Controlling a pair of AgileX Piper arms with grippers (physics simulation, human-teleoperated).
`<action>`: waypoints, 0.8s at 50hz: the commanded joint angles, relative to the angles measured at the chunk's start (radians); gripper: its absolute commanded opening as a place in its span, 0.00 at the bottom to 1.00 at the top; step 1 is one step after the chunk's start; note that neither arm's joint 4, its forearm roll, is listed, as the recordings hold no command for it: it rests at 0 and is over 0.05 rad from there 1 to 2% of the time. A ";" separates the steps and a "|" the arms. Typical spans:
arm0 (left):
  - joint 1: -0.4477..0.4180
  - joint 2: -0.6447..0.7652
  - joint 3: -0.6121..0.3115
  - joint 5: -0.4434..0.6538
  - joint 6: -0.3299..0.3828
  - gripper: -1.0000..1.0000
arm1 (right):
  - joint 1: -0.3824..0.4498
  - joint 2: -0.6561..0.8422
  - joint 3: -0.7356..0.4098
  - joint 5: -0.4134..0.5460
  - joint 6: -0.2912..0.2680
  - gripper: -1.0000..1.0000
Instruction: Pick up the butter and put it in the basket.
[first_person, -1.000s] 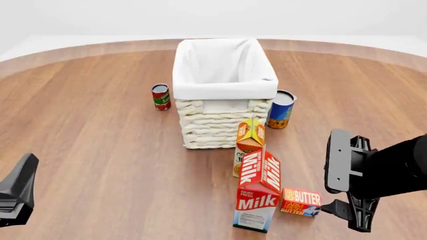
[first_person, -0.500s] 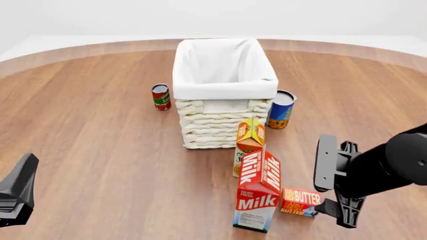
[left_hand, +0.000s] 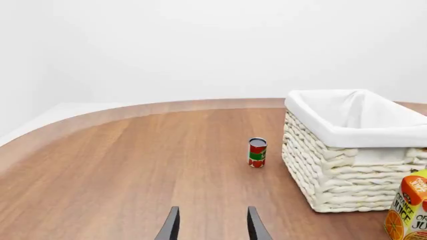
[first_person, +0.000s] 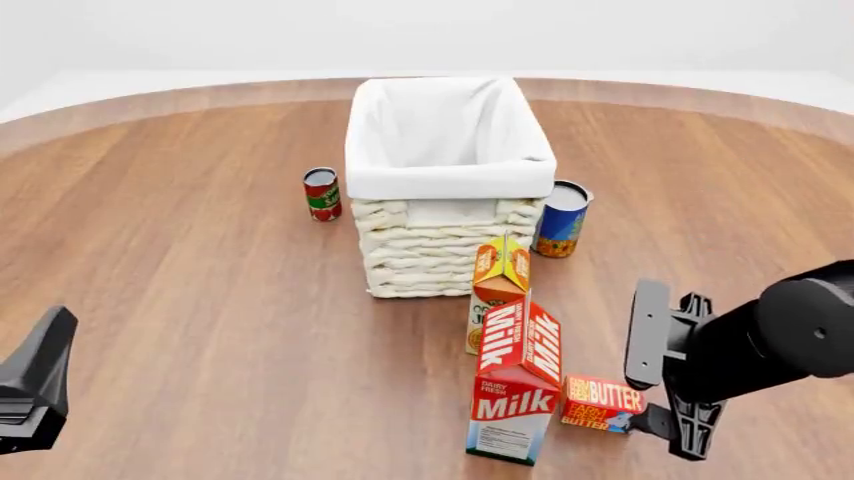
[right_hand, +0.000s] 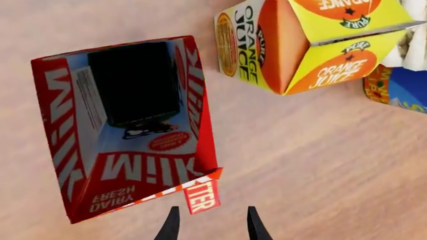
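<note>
The butter, a small flat red-orange box with white lettering, lies on the table against the right side of the red milk carton. My right gripper is open just right of the butter, fingers spread front to back, touching nothing. In the right wrist view only a corner of the butter shows, right ahead of the open right gripper, beside the milk carton. The basket stands at the table's middle back, also in the left wrist view. My left gripper is open and empty at the front left.
An orange juice carton stands between milk carton and basket, also seen in the wrist views. A blue can stands at the basket's right front corner. A red can stands left of the basket.
My right gripper has moved left and lower, closing in on the butter's right side. The left arm and all objects have not moved.
</note>
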 joint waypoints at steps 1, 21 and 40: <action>0.000 0.000 0.000 0.000 0.000 1.00 | 0.007 0.045 0.013 -0.051 0.013 1.00; 0.000 0.000 0.000 0.000 0.000 1.00 | 0.036 0.124 0.030 -0.137 0.050 1.00; 0.000 0.000 0.000 0.000 0.000 1.00 | 0.054 0.190 0.043 -0.204 0.082 1.00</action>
